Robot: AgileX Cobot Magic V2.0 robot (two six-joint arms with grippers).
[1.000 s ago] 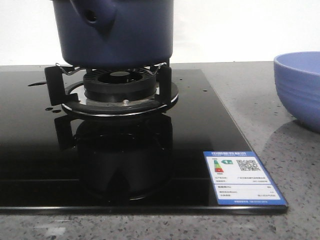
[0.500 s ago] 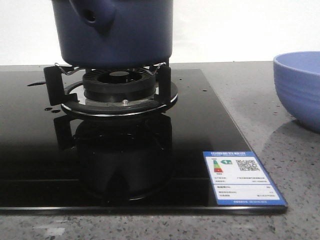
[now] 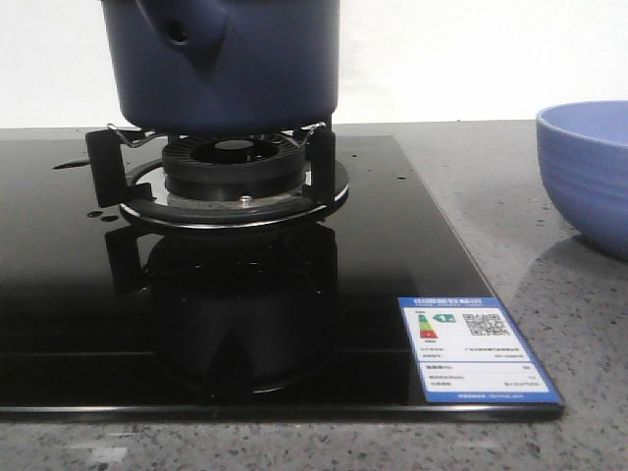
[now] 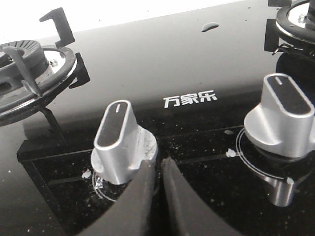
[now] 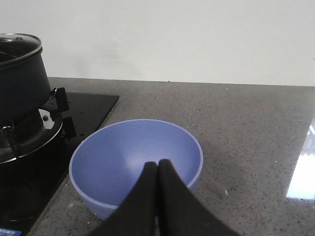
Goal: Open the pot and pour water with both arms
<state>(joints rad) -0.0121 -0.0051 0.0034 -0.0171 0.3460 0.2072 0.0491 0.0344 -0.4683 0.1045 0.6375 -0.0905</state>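
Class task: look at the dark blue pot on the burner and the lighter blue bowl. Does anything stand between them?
Nothing visible does. Between the dark navy round pot on the gas burner and the periwinkle ribbed bowl lie only black glass hob and speckled counter.

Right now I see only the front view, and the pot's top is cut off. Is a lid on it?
Observer: Yes. The right wrist view shows a glass lid on the pot.
Operator: Where are the right fingers?
Observer: The right fingers are shut and empty, pointing at the bowl.
Operator: And the left ones?
Observer: The left fingers are closed to a thin slit, holding nothing, beside a stove knob.
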